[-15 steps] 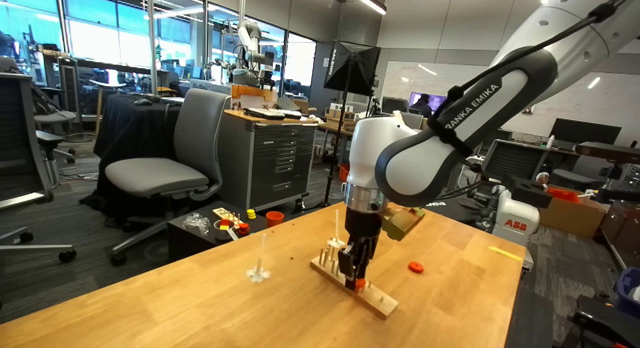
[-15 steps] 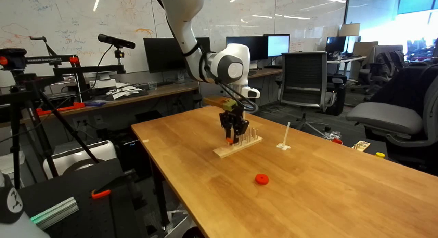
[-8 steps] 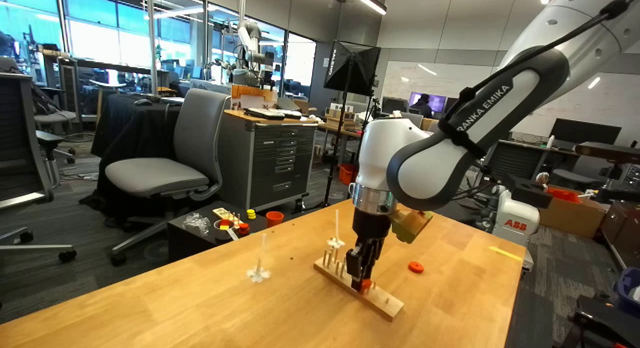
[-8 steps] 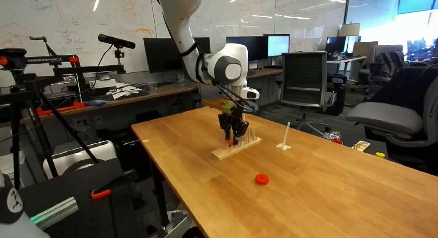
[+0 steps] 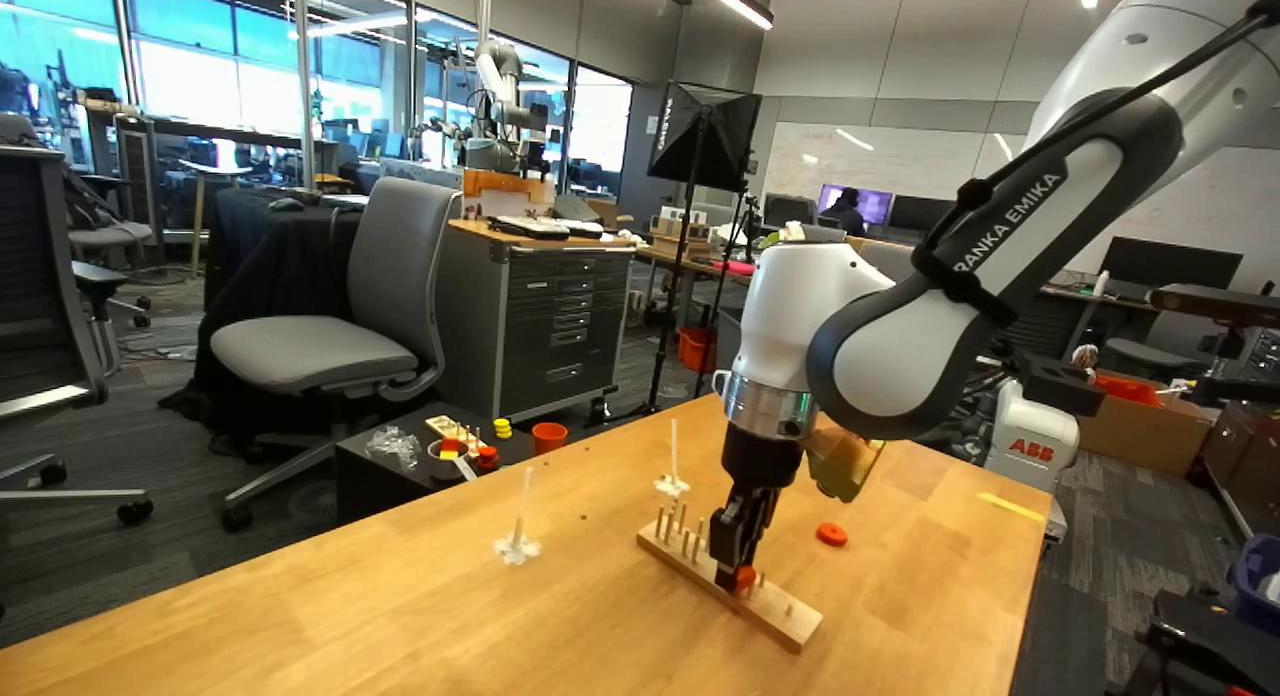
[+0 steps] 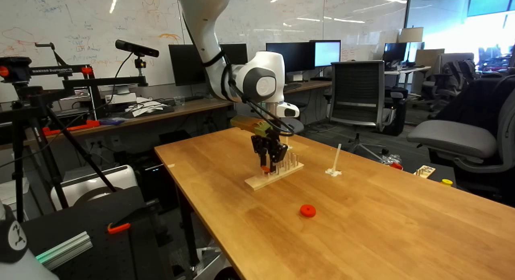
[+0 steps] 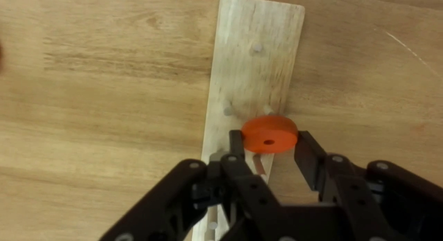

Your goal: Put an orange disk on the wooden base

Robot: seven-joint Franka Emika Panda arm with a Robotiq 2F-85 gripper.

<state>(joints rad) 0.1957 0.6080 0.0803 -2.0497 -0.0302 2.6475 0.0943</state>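
The pincer (image 7: 270, 135) has the disk (image 7: 269, 128) clenched by its rim, 1 finger to either side, so the disk lies straight between the fingertips, over the base (image 7: 238, 74) and among its pegs (image 7: 227, 108). In the wrist view the base's long axis runs up and down with a slight lean, and the grip bites across it; the disk sits toward the base's right edge there and seems to reach past it. 2 pegs stand side by side just beyond the disk, toward the end with the lone peg (image 7: 256, 47). The right peg of those 2 is the nearer, its tip close by the disk's far edge, while the hole (image 7: 269, 142) shows on the side closer to the pincer's body. How much of that gap comes from the slanting view, I cannot tell, nor which peg is meant. In both exterior views the disk is low, close to the base; whether it touches is hidden. The disk also looks tilted. The coming move, I judge, turns on bringing the hole over a peg, then levelling the disk and lowering it before letting go.
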